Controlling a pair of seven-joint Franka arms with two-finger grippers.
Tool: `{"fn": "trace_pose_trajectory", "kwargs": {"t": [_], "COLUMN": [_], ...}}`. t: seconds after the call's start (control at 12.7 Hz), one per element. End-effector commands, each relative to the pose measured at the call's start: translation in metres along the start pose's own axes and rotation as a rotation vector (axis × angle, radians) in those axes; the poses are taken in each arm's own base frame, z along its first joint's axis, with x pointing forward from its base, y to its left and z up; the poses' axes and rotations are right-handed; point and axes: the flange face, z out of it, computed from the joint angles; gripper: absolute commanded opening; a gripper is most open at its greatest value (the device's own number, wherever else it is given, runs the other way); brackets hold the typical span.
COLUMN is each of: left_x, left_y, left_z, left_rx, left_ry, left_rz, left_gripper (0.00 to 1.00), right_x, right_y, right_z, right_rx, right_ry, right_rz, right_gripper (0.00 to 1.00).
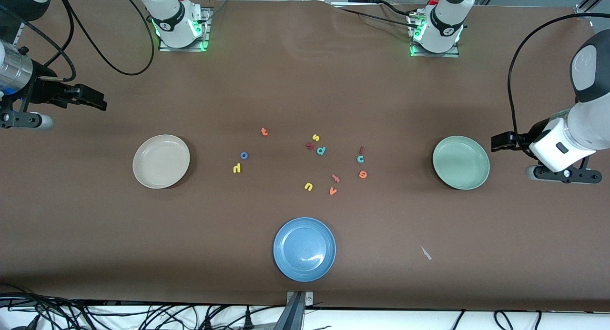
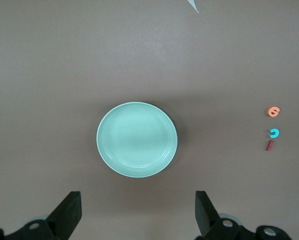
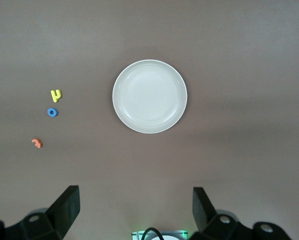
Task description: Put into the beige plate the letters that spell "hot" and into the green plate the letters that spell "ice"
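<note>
On the brown worktop (image 1: 305, 92), no letter was in a plate and both pincers were wide and empty.

The left pincer (image 2: 137, 212) hung just beside the green plate (image 1: 461, 162), at the left arm's end of the worktop, with its fingers far apart. The red i (image 1: 361, 150), teal c (image 1: 360, 159) and orange e (image 1: 362, 175) lay together, well apart from this pincer, past the plate toward the middle. The right pincer (image 3: 134, 210) waited near the beige plate (image 1: 161, 161), also with wide fingers and holding nothing. The yellow h (image 1: 237, 168), blue o (image 1: 244, 155) and orange t (image 1: 264, 131) lay past that plate, well apart from the right pincer. The blue plate (image 1: 304, 249) was between the two pincers, nearer to the front camera.
</note>
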Motion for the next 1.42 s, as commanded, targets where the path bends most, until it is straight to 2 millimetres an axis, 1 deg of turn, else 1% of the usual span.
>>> {"fn": "trace_pose_trajectory", "kwargs": {"t": [0.0, 0.16, 0.24, 0.31, 0.47, 0.55, 0.63, 0.71, 0.79, 0.87, 0.94, 1.1, 1.18, 1.34], "left_x": [-0.003, -0.003, 0.001, 0.006, 0.016, 0.02, 0.026, 0.036, 0.042, 0.048, 0.054, 0.065, 0.071, 0.076], "left_y": [-0.002, 0.007, 0.018, 0.04, 0.072, 0.086, 0.103, 0.111, 0.14, 0.165, 0.188, 0.225, 0.239, 0.26], "left_z": [0.0, 0.001, 0.006, 0.009, 0.031, 0.043, 0.054, 0.057, 0.072, 0.095, 0.117, 0.164, 0.187, 0.227], "left_rx": [-0.013, -0.01, -0.009, -0.002, 0.007, -0.023, -0.088, -0.133, -0.136, -0.12, -0.117, -0.114, -0.114, -0.108], "left_ry": [-0.008, -0.01, -0.019, -0.021, -0.046, -0.068, -0.074, -0.042, -0.031, -0.047, -0.042, -0.029, -0.024, -0.022], "left_rz": [0.012, 0.011, -0.012, -0.044, -0.113, -0.134, -0.185, -0.28, -0.341, -0.387, -0.431, -0.519, -0.559, -0.635], "left_gripper": [1.0, 1.0, 1.0, 1.0, 1.0, 1.0, 1.0, 1.0, 1.0, 1.0, 1.0, 0.99, 0.99, 0.98], "right_x": [-0.005, -0.005, -0.005, -0.005, -0.004, -0.004, -0.003, -0.002, -0.002, -0.001, 0.001, 0.003, 0.004, 0.014], "right_y": [0.003, 0.004, 0.003, 0.003, 0.003, 0.003, 0.002, 0.002, 0.002, 0.002, 0.001, -0.004, -0.005, -0.011], "right_z": [-0.007, -0.006, -0.007, -0.007, -0.006, -0.008, -0.007, -0.006, -0.007, -0.005, -0.003, -0.001, -0.003, 0.003], "right_rx": [0.0, 0.0, 0.0, 0.001, 0.002, 0.003, 0.003, 0.003, 0.004, 0.004, 0.007, 0.048, 0.049, 0.051], "right_ry": [-0.003, -0.006, -0.005, -0.002, 0.0, 0.006, 0.007, 0.007, 0.012, 0.012, 0.01, 0.012, 0.024, 0.044], "right_rz": [-0.015, -0.014, -0.014, -0.014, -0.014, -0.011, -0.011, -0.01, -0.009, -0.006, -0.006, -0.007, -0.004, -0.007], "right_gripper": [1.0, 1.0, 1.0, 1.0, 1.0, 1.0, 1.0, 1.0, 1.0, 1.0, 1.0, 1.0, 1.0, 1.0]}}
